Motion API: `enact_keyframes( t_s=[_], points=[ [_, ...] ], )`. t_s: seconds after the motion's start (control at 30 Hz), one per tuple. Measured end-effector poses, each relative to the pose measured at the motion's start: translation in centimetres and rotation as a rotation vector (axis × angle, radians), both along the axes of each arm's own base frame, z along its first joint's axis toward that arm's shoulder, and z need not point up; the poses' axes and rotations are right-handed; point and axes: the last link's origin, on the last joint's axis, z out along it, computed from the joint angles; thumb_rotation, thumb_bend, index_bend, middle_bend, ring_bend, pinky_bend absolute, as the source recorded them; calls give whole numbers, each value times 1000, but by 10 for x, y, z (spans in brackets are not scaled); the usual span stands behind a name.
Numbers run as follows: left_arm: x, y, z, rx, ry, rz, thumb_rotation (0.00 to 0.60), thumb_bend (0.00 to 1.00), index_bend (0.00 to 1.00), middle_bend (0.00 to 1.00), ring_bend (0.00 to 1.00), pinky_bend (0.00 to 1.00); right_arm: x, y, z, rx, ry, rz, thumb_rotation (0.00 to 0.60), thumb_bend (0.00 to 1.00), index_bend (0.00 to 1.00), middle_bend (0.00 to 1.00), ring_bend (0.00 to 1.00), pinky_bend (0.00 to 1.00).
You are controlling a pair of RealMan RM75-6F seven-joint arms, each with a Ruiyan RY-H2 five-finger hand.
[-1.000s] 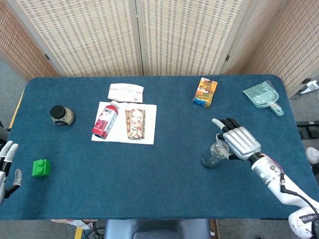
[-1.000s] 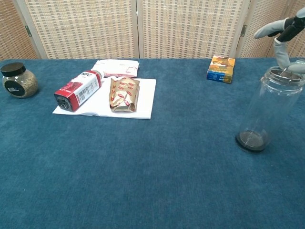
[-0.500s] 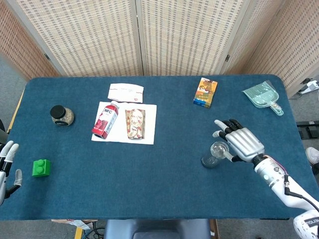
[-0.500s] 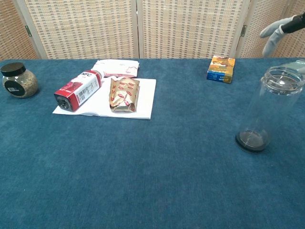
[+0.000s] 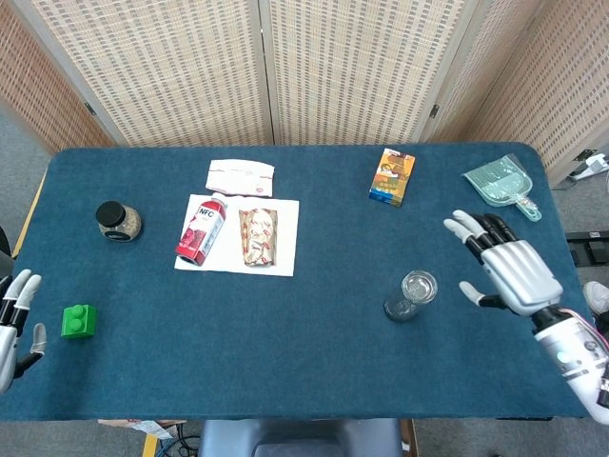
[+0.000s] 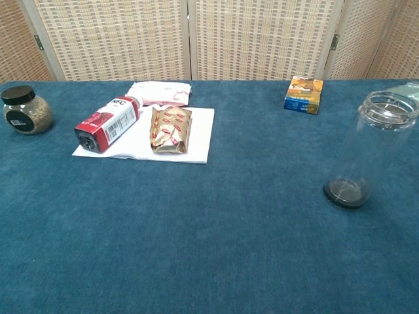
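Observation:
A clear glass jar stands upright and lidless on the blue table, right of centre. My right hand hovers to the right of it, apart from it, fingers spread and holding nothing; the chest view does not show this hand. My left hand shows at the left edge of the head view, fingers apart and empty, near a green block.
A red NFC can and a gold snack packet lie on white paper. A white pouch, a black-lidded jar, an orange box and a teal dustpan sit around.
My right hand has let go of the glass jar's rim and drawn away to the right, out of the chest view. The jar stays standing in place.

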Motion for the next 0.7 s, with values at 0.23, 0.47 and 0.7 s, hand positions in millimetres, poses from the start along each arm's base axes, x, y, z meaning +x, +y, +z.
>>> enact_keyframes(
  t_s=[0.23, 0.47, 0.7],
  points=[
    [-1, 4, -5, -21, 4, 12, 600, 539, 0, 58, 0, 0, -61, 36, -5, -138, -5, -62, 600, 342, 1, 0, 0, 0],
    [-2, 12, -14, -60, 10, 15, 600, 539, 0, 58, 0, 0, -108, 73, -21, -275, -8, -103, 600, 342, 1, 0, 0, 0],
    [-3, 18, -23, -96, 14, 17, 600, 540, 0, 58, 0, 0, -129, 90, -28, -317, -3, -143, 600, 342, 1, 0, 0, 0]
  ],
)
